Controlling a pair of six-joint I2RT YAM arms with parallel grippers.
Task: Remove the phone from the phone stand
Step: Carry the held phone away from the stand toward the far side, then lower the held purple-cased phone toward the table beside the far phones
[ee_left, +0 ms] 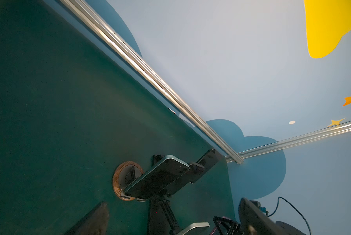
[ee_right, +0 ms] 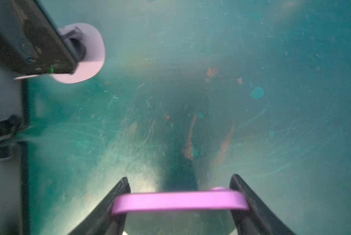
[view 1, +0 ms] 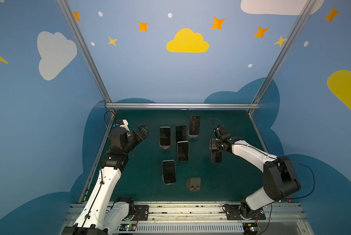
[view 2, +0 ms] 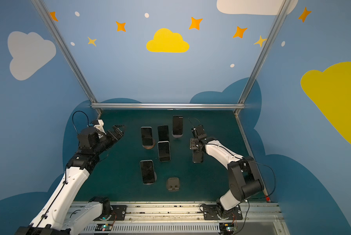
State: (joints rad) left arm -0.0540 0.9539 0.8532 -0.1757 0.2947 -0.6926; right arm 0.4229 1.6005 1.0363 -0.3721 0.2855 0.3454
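My right gripper (view 1: 216, 147) is shut on a phone (view 1: 216, 157) with a pink rim, holding it over the right part of the green mat, apart from every stand. In the right wrist view the phone's pink edge (ee_right: 179, 200) spans the gap between both black fingers (ee_right: 117, 197). An empty dark grey phone stand (view 1: 193, 184) sits near the front middle in both top views (view 2: 173, 184). My left gripper (view 1: 143, 131) hangs open at the left, holding nothing, short of a phone (ee_left: 156, 177) on a round wooden stand (ee_left: 117, 179).
Several other phones stand on stands mid-table: one on the wooden base (view 1: 165, 136), a dark one (view 1: 180, 133), one on a lilac base (view 1: 194, 124), a silver one (view 1: 182, 151), and a front one (view 1: 168, 171). Aluminium rails (view 1: 181, 105) edge the mat.
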